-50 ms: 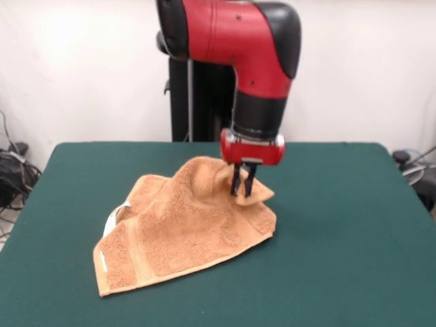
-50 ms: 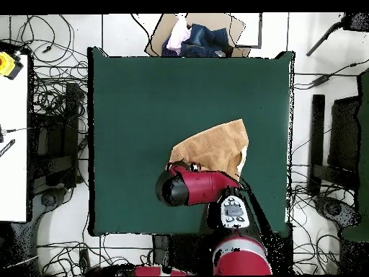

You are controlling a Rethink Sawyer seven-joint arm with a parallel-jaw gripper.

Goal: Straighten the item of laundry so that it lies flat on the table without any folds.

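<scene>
The towel lies rumpled near the middle of the green bench, one part pulled up into a peak under the red arm. The gripper has its two dark fingers nearly closed, pinching that raised fold. To do this well, I'd say it should draw the pinched edge outward, away from the towel's white label, low and slow, so the cloth spreads instead of dragging in a bunch.
</scene>
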